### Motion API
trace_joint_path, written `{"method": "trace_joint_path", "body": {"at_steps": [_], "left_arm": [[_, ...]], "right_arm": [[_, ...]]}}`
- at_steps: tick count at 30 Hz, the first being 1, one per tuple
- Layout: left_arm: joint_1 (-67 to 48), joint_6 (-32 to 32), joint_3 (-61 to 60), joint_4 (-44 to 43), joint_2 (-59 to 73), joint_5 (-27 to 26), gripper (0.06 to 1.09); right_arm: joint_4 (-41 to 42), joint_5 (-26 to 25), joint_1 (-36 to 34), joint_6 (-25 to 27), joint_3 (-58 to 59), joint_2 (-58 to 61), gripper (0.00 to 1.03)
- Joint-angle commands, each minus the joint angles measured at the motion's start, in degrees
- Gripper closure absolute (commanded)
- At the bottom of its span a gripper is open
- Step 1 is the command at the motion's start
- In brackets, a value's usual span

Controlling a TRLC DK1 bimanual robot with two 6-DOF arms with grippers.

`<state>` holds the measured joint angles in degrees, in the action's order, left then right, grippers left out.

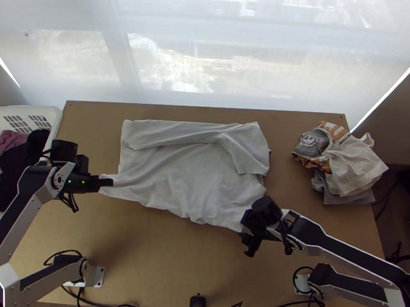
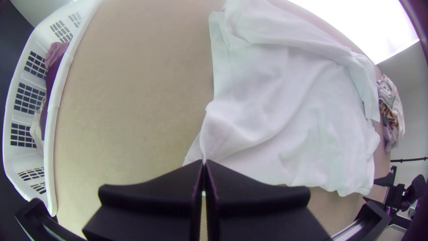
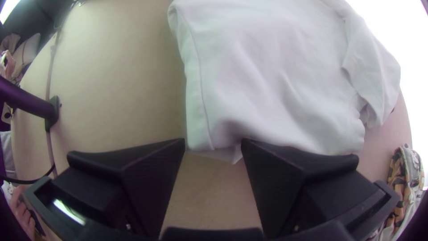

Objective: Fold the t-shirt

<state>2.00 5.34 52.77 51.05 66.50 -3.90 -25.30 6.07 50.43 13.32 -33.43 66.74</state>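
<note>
The white t-shirt lies on the table with its far side folded over in a strip and a sleeve flap lying over its right part. At its left near corner is my left gripper; in the left wrist view that gripper is shut on a pinch of the shirt. By the near right corner stands my right gripper. In the right wrist view the right gripper is open, the corner of the shirt lying between and just beyond its fingertips.
A white laundry basket with dark and pink clothes stands at the left edge. At the right lies a pile of cloths. Bare wood shows between the shirt and the arm bases.
</note>
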Motion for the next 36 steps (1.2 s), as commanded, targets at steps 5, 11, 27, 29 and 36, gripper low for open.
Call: {"method": "trace_joint_path", "body": {"at_steps": [5,11,27,29,36], "left_arm": [[0.1,-0.2,0.2,-0.6,0.9,-0.1,1.05],[0.2,-0.2,0.4,-0.8,1.0,-0.1,1.05],[0.5,-0.1,0.4,-1.3,1.0,-0.1,1.05],[0.5,-0.1,0.4,-1.3,1.0,-0.1,1.05],[0.4,0.0,0.6,-1.3,1.2,-0.1,1.05]], "right_arm": [[-2.1,0.1,-3.1,0.5,1.1,-4.2,0.40],[-3.9,0.2,-3.3,0.1,1.4,-6.1,0.40],[-3.1,0.8,-2.6,-0.1,1.2,-4.9,0.46],[-2.8,0.8,-2.2,-0.1,1.0,-4.6,0.45],[-1.4,0.9,-0.5,-0.2,-0.3,-1.3,0.46]]}}
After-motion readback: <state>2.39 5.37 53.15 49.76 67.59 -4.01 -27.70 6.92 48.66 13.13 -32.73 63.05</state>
